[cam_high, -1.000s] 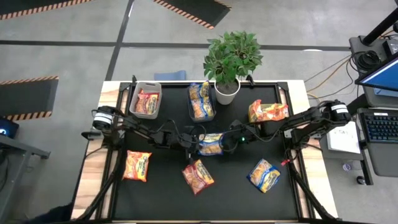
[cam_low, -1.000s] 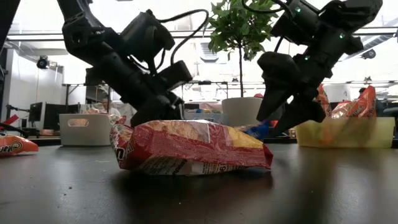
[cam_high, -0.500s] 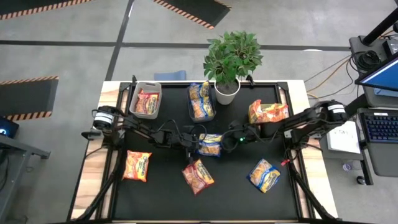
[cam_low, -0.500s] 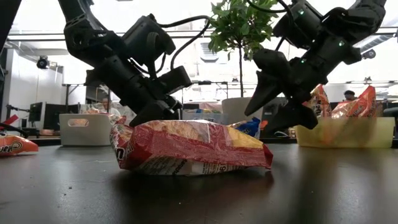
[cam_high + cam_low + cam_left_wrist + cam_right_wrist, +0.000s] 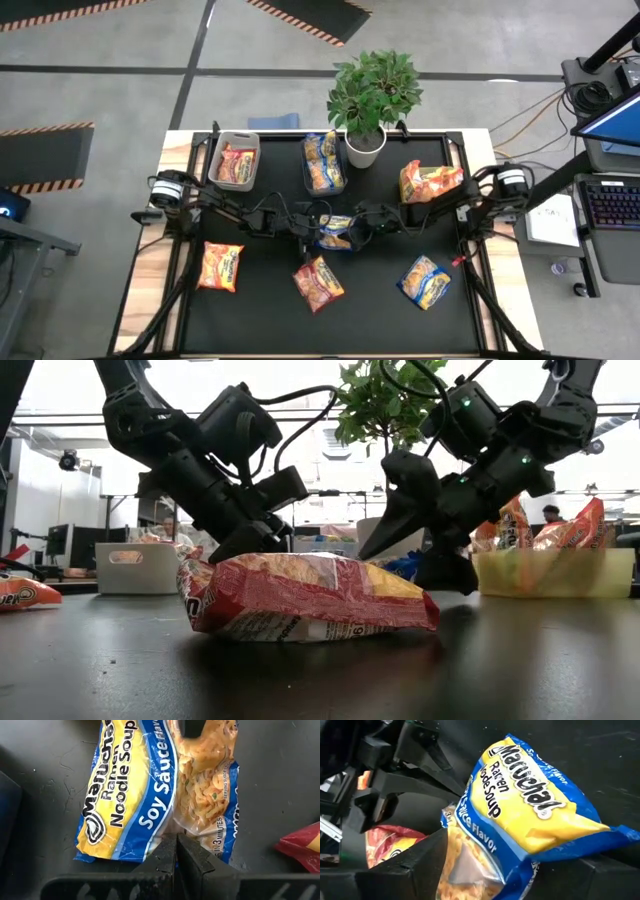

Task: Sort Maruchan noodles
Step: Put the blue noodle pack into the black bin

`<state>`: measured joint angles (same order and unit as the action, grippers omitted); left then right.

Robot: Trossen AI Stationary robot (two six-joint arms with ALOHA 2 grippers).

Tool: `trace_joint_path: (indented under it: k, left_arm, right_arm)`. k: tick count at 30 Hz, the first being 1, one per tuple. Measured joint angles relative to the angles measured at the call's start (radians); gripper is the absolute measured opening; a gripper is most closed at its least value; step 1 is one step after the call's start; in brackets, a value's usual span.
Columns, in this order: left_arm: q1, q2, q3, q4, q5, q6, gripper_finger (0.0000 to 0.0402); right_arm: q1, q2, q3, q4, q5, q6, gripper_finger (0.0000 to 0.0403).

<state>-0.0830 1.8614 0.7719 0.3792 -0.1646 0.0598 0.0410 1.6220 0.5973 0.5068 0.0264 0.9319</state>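
The left pincer [image 5: 176, 851] pinches shut on the blue-and-yellow packet's [image 5: 155, 785] edge (right pincer [image 5: 415, 555] spread beside it).

- A grey floor [image 5: 120, 90] marked with hazard-striped mats [image 5: 310, 15] was seen.
- A laptop [image 5: 612, 120] was placed beside the counter [image 5: 260, 320].
- Bright ceiling light [image 5: 320, 450] was seen.
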Motion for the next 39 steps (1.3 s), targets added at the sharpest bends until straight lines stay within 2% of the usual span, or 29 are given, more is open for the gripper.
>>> trace_joint_path:
  k: [9, 17, 28, 36, 39]
  left_arm:
    - [0.0, 0.0, -0.001, 0.013, 0.0, -0.002, 0.0]
    - [0.0, -0.054, -0.002, 0.001, 0.0, 0.024, 0.0]
    - [0.0, -0.266, -0.004, -0.1, -0.01, 0.094, 0.0]
    - [0.0, -0.432, -0.023, -0.054, -0.01, 0.123, 0.0]
    - [0.0, -0.465, -0.042, 0.04, -0.01, 0.123, 0.0]
  right_arm:
    - [0.0, 0.021, 0.013, 0.0, 0.002, -0.015, 0.018]
    - [0.0, -0.041, 0.009, -0.003, 0.002, -0.114, 0.0109]
    - [0.003, -0.158, -0.016, -0.013, 0.012, -0.301, 0.0098]
    - [0.053, -0.243, -0.063, 0.021, 0.235, -0.424, 0.0096]
    - [0.082, -0.271, -0.096, 0.094, 0.315, -0.466, 0.0096]
